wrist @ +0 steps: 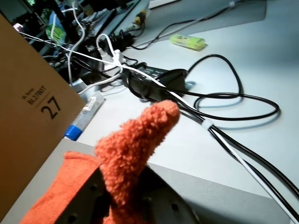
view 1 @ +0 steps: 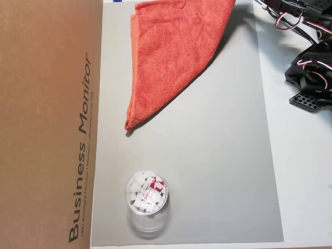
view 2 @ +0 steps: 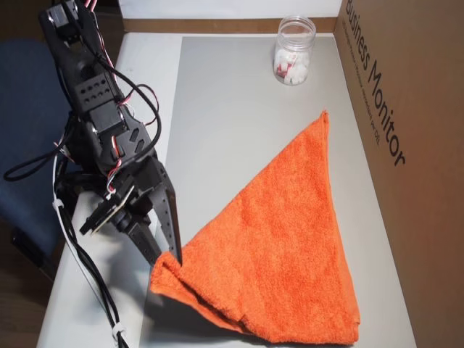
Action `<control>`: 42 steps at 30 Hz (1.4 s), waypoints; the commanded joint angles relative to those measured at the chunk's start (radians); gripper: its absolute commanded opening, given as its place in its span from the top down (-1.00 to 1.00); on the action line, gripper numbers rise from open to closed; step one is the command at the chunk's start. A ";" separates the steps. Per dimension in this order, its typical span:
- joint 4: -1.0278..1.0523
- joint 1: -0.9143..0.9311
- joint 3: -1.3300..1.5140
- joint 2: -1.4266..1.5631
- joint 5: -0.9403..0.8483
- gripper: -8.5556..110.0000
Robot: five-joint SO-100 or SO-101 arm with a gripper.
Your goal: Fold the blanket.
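The orange-red terry blanket (view 2: 279,246) lies folded into a fuzzy triangle on the grey mat (view 2: 225,109), one point towards the clear plastic jar (view 2: 293,51). The gripper (view 2: 168,255) is clamped on a corner, which pokes up between its jaws in the wrist view.

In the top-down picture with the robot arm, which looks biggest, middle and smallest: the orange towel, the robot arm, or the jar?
1. Blanket, biggest.
2. Robot arm; it stands nearer the camera, so this is unsure.
3. Clear jar, smallest.
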 commanded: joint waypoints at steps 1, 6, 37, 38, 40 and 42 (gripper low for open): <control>-0.017 -0.041 -0.086 0.025 -0.002 0.86; -0.017 -0.114 -0.127 0.025 -0.002 0.86; -0.017 -0.532 -0.520 -0.241 -0.140 0.86; -0.017 -0.543 -0.548 -0.267 -0.149 0.86; -0.017 -0.566 -0.601 -0.321 -0.170 0.86; -0.017 -0.591 -0.647 -0.371 -0.198 0.86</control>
